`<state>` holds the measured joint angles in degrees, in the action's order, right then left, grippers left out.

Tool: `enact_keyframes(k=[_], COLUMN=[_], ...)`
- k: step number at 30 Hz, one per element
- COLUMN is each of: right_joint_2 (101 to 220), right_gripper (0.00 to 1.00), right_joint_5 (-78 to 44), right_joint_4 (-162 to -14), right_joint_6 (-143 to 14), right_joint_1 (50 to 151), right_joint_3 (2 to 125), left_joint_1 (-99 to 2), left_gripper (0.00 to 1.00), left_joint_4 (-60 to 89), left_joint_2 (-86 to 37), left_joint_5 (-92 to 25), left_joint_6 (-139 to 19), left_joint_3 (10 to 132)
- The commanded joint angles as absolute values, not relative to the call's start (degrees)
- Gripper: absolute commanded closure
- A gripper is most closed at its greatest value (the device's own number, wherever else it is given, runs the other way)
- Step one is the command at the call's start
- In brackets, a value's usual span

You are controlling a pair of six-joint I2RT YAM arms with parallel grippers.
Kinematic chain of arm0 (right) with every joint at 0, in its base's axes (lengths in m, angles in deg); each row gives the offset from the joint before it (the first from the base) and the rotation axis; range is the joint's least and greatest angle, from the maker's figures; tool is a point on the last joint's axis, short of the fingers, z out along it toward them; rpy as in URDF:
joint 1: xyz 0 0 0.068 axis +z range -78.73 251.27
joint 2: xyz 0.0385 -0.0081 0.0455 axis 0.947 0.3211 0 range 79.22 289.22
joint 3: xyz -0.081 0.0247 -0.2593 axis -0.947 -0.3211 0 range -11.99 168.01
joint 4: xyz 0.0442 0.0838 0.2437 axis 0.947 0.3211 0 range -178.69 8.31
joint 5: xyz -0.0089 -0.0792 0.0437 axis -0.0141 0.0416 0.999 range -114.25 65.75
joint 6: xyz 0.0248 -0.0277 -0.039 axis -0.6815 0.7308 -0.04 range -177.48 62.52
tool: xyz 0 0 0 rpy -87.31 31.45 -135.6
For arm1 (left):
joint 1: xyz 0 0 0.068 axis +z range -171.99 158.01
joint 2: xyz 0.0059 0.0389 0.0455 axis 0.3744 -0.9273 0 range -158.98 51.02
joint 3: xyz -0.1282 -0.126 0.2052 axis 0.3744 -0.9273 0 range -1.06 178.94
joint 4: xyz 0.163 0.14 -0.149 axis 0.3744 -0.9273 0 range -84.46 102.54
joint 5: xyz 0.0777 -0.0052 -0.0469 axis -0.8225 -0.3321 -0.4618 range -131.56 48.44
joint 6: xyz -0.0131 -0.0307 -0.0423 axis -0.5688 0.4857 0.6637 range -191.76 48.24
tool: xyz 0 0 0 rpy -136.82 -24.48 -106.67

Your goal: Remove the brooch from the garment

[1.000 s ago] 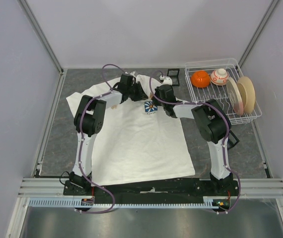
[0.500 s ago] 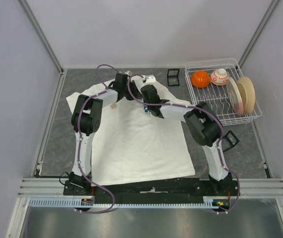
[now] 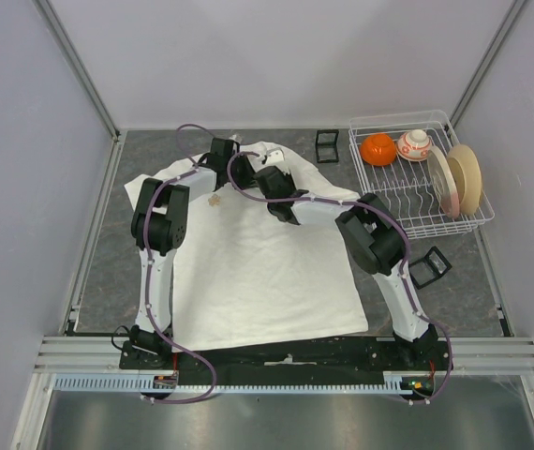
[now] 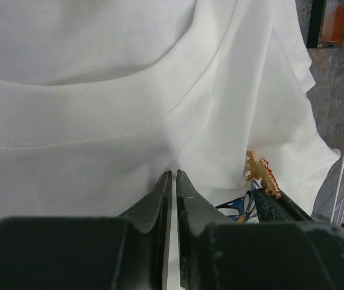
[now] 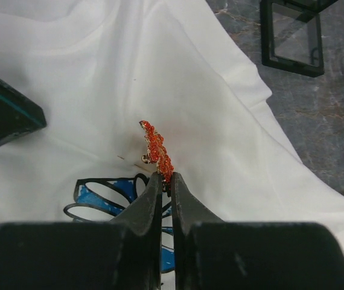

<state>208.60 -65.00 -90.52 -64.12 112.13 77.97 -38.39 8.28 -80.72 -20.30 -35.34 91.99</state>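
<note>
The white T-shirt garment (image 3: 258, 272) lies on the table, bunched up at the collar end. My right gripper (image 5: 166, 177) is shut on the red-orange beaded brooch (image 5: 156, 148), which stands up from the cloth just above the blue flower print (image 5: 114, 193). In the top view this gripper (image 3: 259, 173) is over the shirt's chest. My left gripper (image 4: 173, 175) is shut on a fold of the garment (image 4: 99, 121) just below the collar seam; in the top view it (image 3: 237, 159) is close left of the right one. The brooch's gold back (image 4: 261, 174) shows in the left wrist view.
A white wire dish rack (image 3: 407, 202) at the far right holds an orange bowl (image 3: 378, 149), a white-and-orange bowl (image 3: 414, 144) and plates (image 3: 459, 178). Black square frames (image 3: 429, 267) lie at the far edge (image 3: 327, 143) and beside the right arm. Grey walls enclose the table.
The left gripper has moved slightly left. The shirt's collar end has stayed about where it was, and the flower print is now hidden under the right arm in the top view.
</note>
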Motion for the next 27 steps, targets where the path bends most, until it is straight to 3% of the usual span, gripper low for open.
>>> enact_keyframes(k=[1,11,13,15,19,25,27], right_joint_2=[208.6,204.8,202.5,199.5,191.6,186.0,187.1], right_gripper=[1.00,1.00,1.00,1.00,1.00,1.00,1.00], right_joint_5=[-70.6,-71.4,-69.5,-67.9,-56.3,-29.3,-13.7], right_joint_4=[-91.0,-93.1,-93.7,-93.9,-98.0,-104.6,-109.2], right_joint_6=[-60.1,-60.0,-61.3,-61.4,-63.4,-70.7,-73.3], right_joint_1=[111.7,109.1,108.2,107.7,105.4,98.5,94.4], right_joint_3=[79.3,75.1,73.5,72.6,67.0,59.3,57.2], left_joint_1=[-37.1,-36.6,-36.6,-36.6,-36.7,-36.2,-36.0], left_gripper=[0.87,0.86,0.82,0.71,0.52,0.47,0.44], left_joint_4=[5.2,6.0,10.1,16.1,30.4,48.5,56.6], left_joint_2=[-82.0,-81.3,-79.7,-77.3,-71.1,-70.0,-71.8], left_joint_5=[-21.8,-20.7,-18.5,-15.2,-10.5,2.8,8.2], left_joint_6=[-35.5,-36.2,-36.7,-37.2,-38.1,-34.2,-29.4], left_joint_3=[91.2,90.5,89.1,85.0,77.7,72.9,72.8])
